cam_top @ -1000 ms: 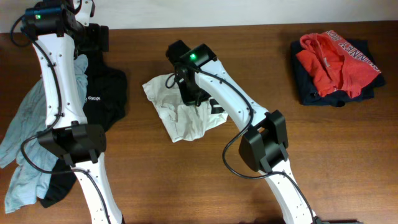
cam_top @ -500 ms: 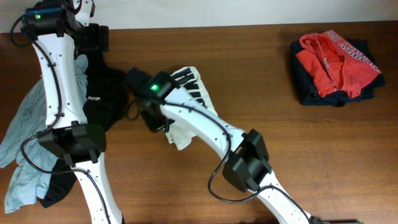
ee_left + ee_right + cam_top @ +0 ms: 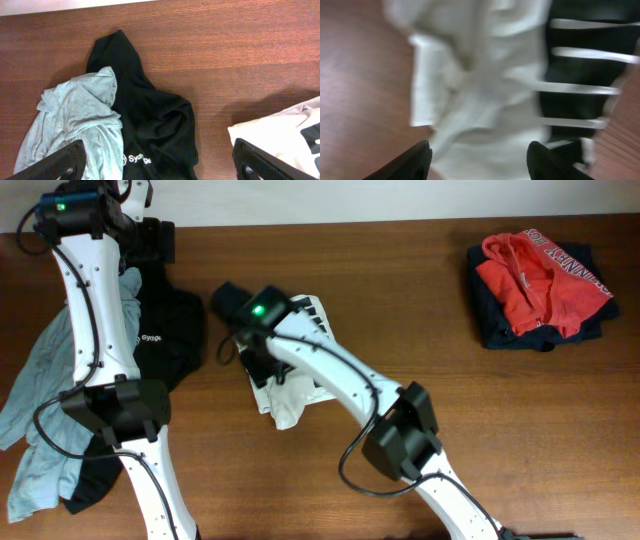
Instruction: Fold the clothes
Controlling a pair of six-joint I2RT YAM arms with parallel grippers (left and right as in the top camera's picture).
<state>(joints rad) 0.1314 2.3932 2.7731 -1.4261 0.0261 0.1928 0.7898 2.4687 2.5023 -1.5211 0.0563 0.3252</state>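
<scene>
Clothes lie in three lots on the table [image 3: 400, 270]. A white shirt [image 3: 290, 395] with a black striped print is crumpled there, partly under the right arm. The right tool [image 3: 480, 160] is close above this shirt, its fingers [image 3: 417, 160] spread wide with nothing pinched between them. That view is blurred, so I cannot tell whether they touch the cloth.

Left of the shirt and apart from it, a black hoodie [image 3: 175, 330] lies spread out. A pale grey-blue garment [image 3: 40, 400] overlaps the hoodie on the side away from the shirt. The left tool [image 3: 157, 150] hovers above the hoodie, wide open and empty. Well to the right of the shirt, a red hoodie [image 3: 530, 275] rests on a folded navy garment [image 3: 495, 330].
</scene>
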